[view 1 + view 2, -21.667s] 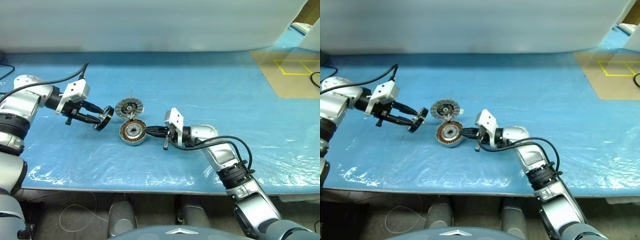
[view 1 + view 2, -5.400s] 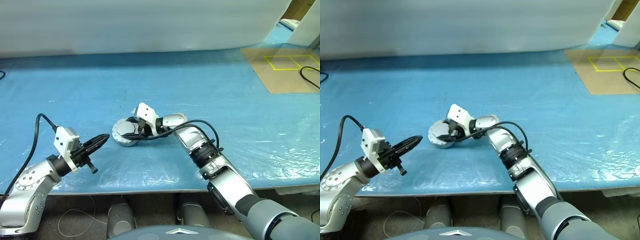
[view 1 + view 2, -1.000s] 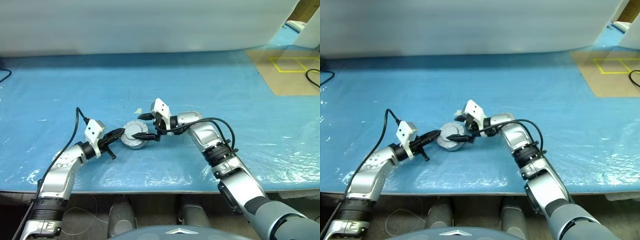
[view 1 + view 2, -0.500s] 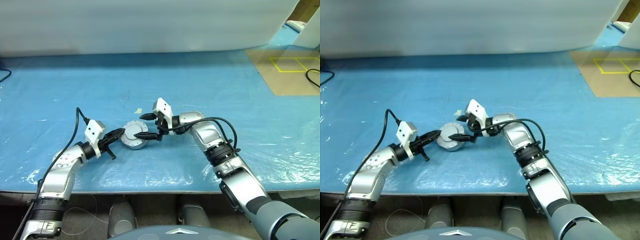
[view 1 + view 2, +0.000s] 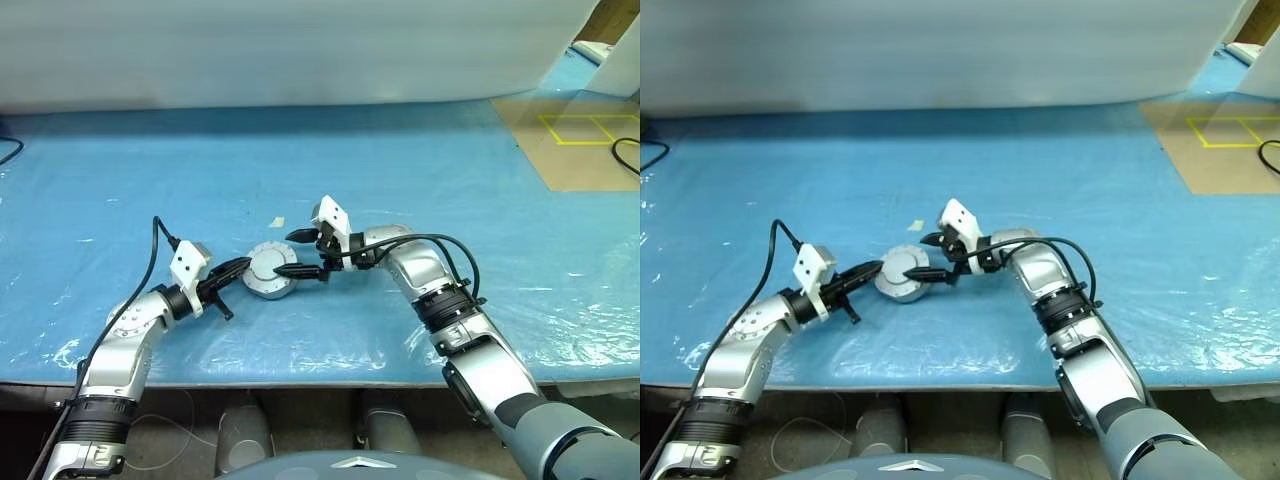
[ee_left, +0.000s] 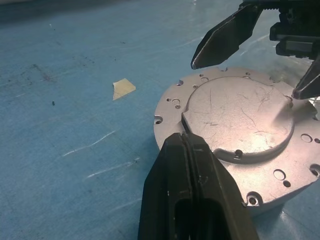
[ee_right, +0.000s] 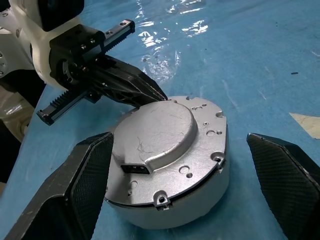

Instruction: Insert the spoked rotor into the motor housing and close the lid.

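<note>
Sitting flat on the blue plastic sheet is the motor housing, and the lid is on top of it, smooth silver back facing up, a raised round centre with small holes round the flange. The rotor cannot be seen; whether it is inside cannot be told.

On the robot's left, the left gripper has its two black fingers pressed together with nothing between them, and the joined tips rest right at the lid's near edge, on the step of the raised centre, as the left wrist view shows.

On the other side, the right gripper points toward the housing with its fingers spread wide. One fingertip hovers just above the lid's far rim, the other over the lid's right part, by the raised centre. Nothing is clamped between them; the housing lies in the gap ahead of them.

A small scrap of tan tape lies on the sheet just beside the housing.
</note>
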